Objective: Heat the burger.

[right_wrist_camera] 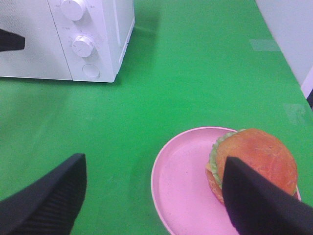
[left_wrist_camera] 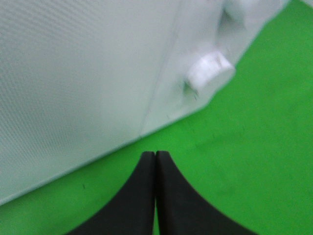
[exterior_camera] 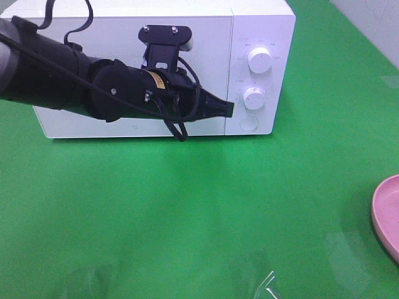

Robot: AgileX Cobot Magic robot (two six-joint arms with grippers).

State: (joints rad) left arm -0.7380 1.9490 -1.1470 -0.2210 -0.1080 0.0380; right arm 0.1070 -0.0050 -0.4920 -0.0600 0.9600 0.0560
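The burger (right_wrist_camera: pixel 259 152), with a golden-brown bun and a green lettuce edge, lies on the far side of a pink plate (right_wrist_camera: pixel 183 181). My right gripper (right_wrist_camera: pixel 154 164) hovers open above the plate, and one finger (right_wrist_camera: pixel 259 200) covers part of the bun. Only the plate's rim (exterior_camera: pixel 389 215) shows at the right edge of the exterior view; the burger is out of that view. The white microwave (exterior_camera: pixel 206 37) stands at the back with its door closed. My left gripper (exterior_camera: pixel 227 109) is shut and empty, its tips at the door's right edge beside the lower knob (exterior_camera: pixel 254 96).
The microwave's control panel carries an upper knob (exterior_camera: pixel 259 59) and a round button (exterior_camera: pixel 249 122) under the lower knob. Green cloth (exterior_camera: pixel 199 205) covers the table. A scrap of clear plastic (exterior_camera: pixel 268 283) lies near the front edge.
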